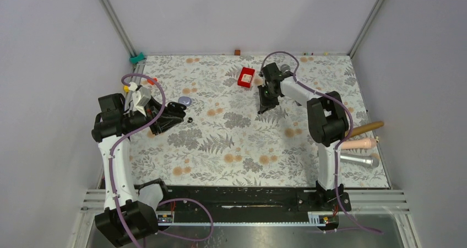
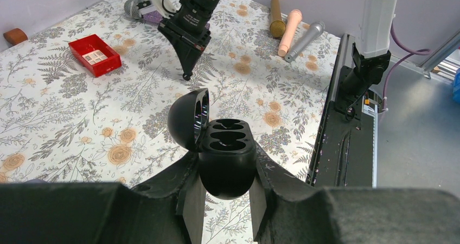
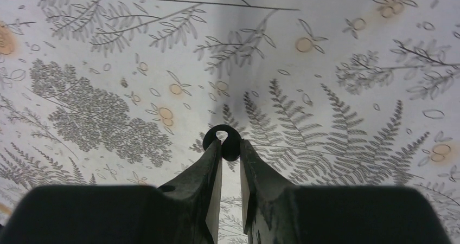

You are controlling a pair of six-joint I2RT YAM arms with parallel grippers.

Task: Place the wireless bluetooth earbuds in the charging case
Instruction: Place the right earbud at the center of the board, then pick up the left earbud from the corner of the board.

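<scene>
The charging case (image 2: 227, 146) is a glossy black clamshell. My left gripper (image 2: 226, 165) is shut on its body, above the table's left side. Its lid (image 2: 187, 119) stands open to the left, and both sockets are empty. From the top view the case shows at the left gripper's fingertips. One tiny black earbud (image 1: 190, 119) lies on the cloth just right of those fingers. My right gripper (image 3: 230, 145) is shut on another small black earbud (image 3: 230, 133), its tips low over the cloth at the back centre (image 1: 262, 110).
A red box (image 1: 246, 76) sits left of the right arm. A lavender oval object (image 1: 185, 100) lies behind the left gripper. A silver microphone (image 1: 360, 161), a pink handle (image 1: 360, 144) and a wooden handle (image 1: 366, 128) lie at the right edge.
</scene>
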